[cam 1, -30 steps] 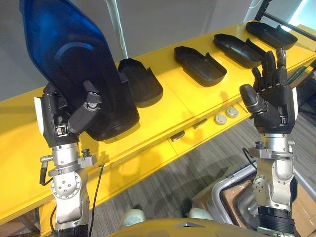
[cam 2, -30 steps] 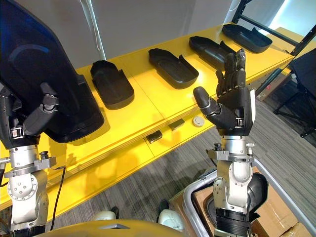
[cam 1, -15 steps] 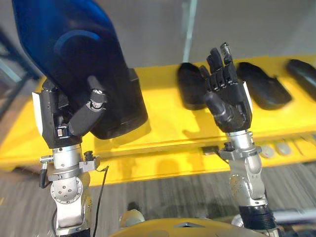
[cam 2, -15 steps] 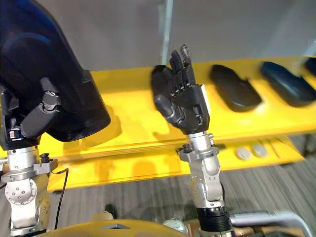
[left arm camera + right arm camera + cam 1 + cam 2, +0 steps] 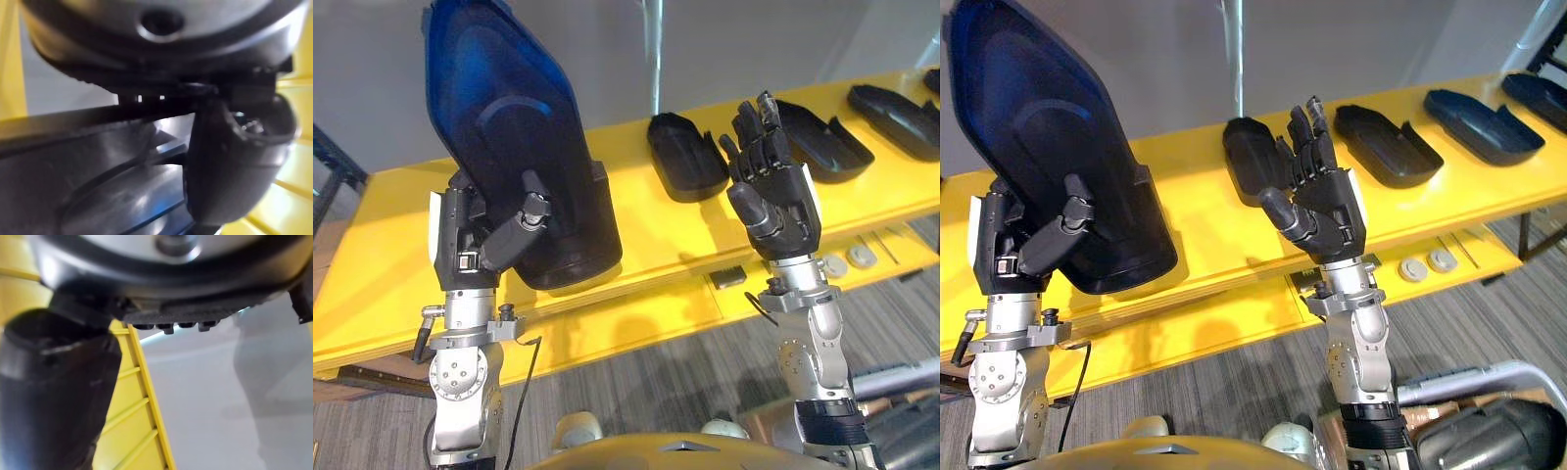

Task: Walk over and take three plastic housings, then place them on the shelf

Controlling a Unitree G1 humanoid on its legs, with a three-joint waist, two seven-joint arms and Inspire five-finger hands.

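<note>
Plastic housing (image 5: 509, 127) upright, gripped by L hand (image 5: 465, 250), thumb across it, R hand (image 5: 778, 201) raised, fingers (image 5: 764, 147) straight

"What's the long surface across the middle of the frame?"

"A yellow bench (image 5: 1205, 230), running from the lower left up to the right edge."

"And on top?"

"Four black housings in a row, each apart from the next: the first housing (image 5: 1246, 164) at top centre, the second housing (image 5: 1386, 145), the third housing (image 5: 1474, 113), and the fourth housing (image 5: 1540, 90) at the right edge."

"Anything lower?"

"On the front ledge, a small dark block (image 5: 1304, 278). Further right, the left disc (image 5: 1415, 266) lies just beside the right disc (image 5: 1443, 258), both white."
</note>
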